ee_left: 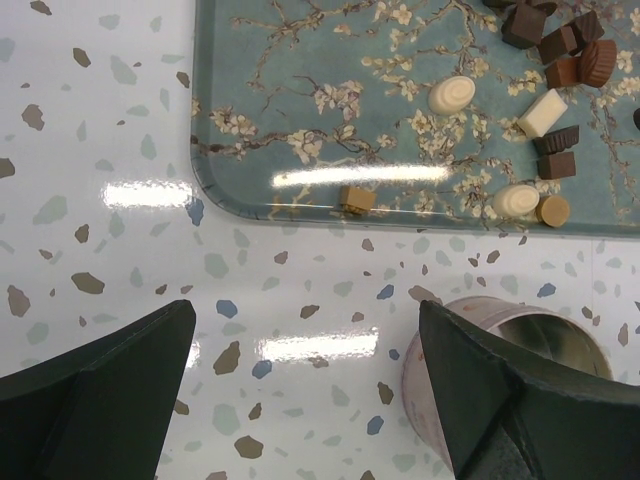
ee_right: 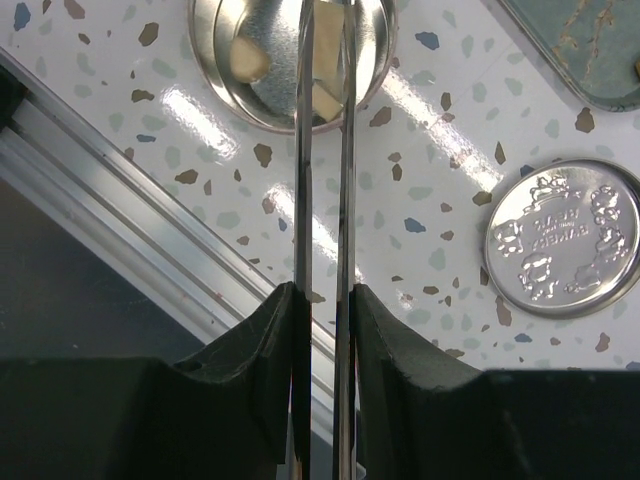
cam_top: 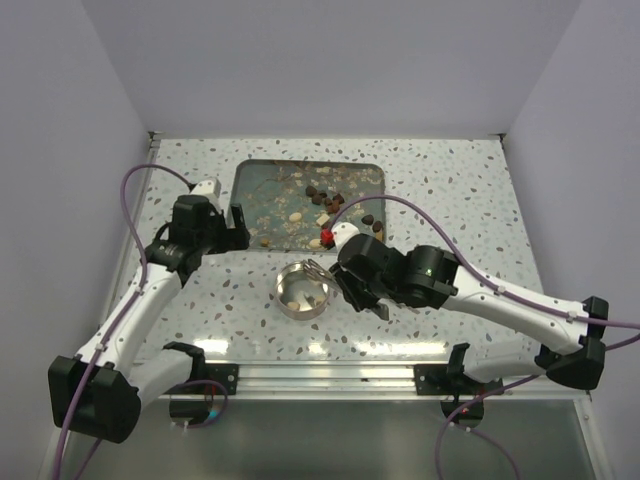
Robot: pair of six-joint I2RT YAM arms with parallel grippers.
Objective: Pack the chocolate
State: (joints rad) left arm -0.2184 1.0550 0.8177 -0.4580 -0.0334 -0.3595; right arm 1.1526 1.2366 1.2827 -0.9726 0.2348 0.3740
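Observation:
Chocolate pieces (cam_top: 325, 200) in dark, tan and cream lie scattered on the floral tray (cam_top: 262, 180), also in the left wrist view (ee_left: 556, 60). The round tin (cam_top: 303, 292) stands in front of the tray and holds a few cream pieces (ee_right: 247, 60). My right gripper (ee_right: 322, 295) is shut on metal tongs (ee_right: 304, 150). The blades reach over the tin (ee_right: 205, 40), and a cream piece (ee_right: 326, 14) shows between their tips. My left gripper (ee_left: 300, 370) is open and empty above the table by the tray's near left corner, with the tin (ee_left: 530, 330) by its right finger.
The tin's embossed lid (ee_right: 563, 238) lies flat on the table to the right of the tin in the right wrist view. An aluminium rail (cam_top: 330, 375) runs along the near table edge. White walls stand at the back and both sides.

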